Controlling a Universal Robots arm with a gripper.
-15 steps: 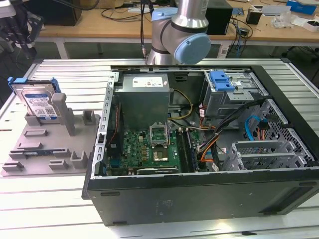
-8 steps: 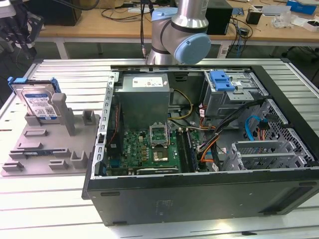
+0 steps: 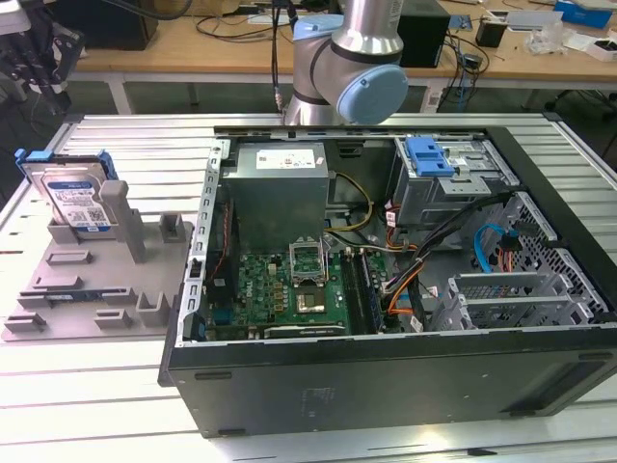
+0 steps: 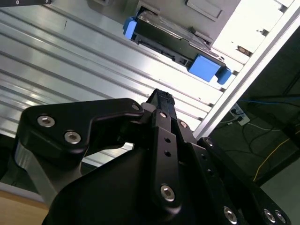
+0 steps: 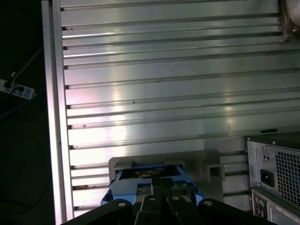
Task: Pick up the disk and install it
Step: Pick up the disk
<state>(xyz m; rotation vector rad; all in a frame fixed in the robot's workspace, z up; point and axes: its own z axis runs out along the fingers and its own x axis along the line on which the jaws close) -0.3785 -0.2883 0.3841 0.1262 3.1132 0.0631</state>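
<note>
one by one went through the views. in the exterior view found the disk [image 3: 77,198] on the exterior view's left, propped on its edge and leaning back in the far slot of the grey fixture tray [image 3: 87,289], printed label toward the camera, blue rail frame round its edges. noted the tray lying on the ribbed metal desk [image 3: 96,415], just beside the open computer case [image 3: 386,386]. inside the case noted a green board [image 3: 299,280] low in the middle and a blue latch on a grey metal cage [image 3: 429,159] toward the far side. saw the arm [image 3: 347,58] rising behind the case.

in both wrist views saw the gripper [image 4: 159,96] [image 5: 160,183] over the bare desk, pointed toward the disk. judged the fingers [image 4: 161,112] narrow, drawn close together, gripping nothing. in the second wrist view saw the disk beyond the tips and apart from them, one edge and two blue ends of the frame toward the camera. found it not yet lifted from the tray.
</note>
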